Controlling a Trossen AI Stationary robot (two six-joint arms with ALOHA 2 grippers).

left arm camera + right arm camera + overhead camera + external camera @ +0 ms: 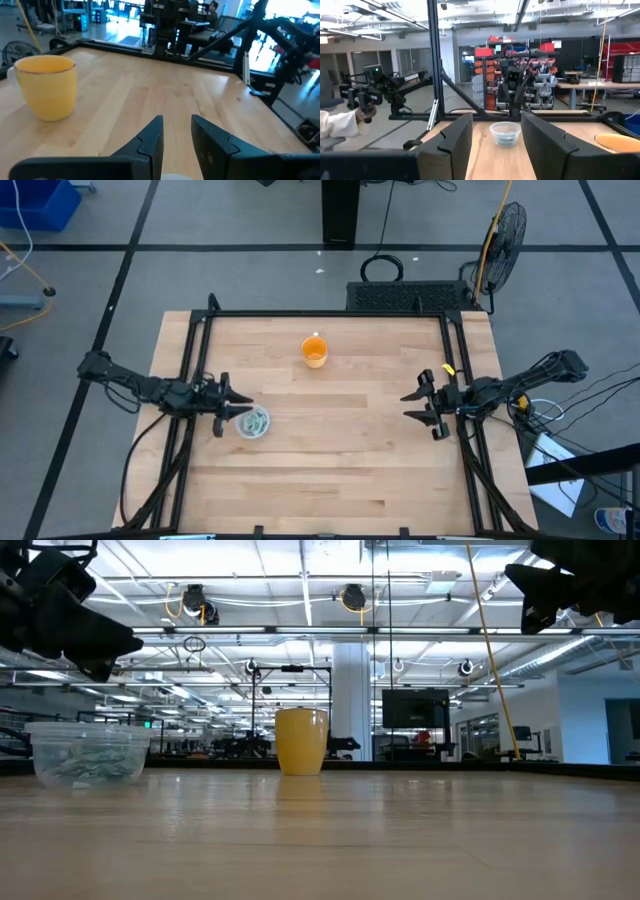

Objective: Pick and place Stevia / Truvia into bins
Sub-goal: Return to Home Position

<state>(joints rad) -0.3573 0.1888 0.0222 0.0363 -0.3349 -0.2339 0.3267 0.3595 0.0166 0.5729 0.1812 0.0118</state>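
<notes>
The clear plastic cup [253, 423] stands on its base near the table's left side and holds pale green and white packets [256, 421]. It also shows in the low view [88, 752] and the right wrist view [505, 134]. No loose packets show on the table. My left gripper [245, 410] hovers above the cup's left rim, its fingers [176, 120] a little apart and empty. My right gripper [408, 405] hangs raised near the right edge, open and empty [496, 117].
A yellow cup [314, 352] stands toward the table's far middle, also seen in the low view [301, 740] and the left wrist view [46, 86]. A black frame [330, 314] runs along the far and side edges. Bare wood [340, 460] lies between the arms.
</notes>
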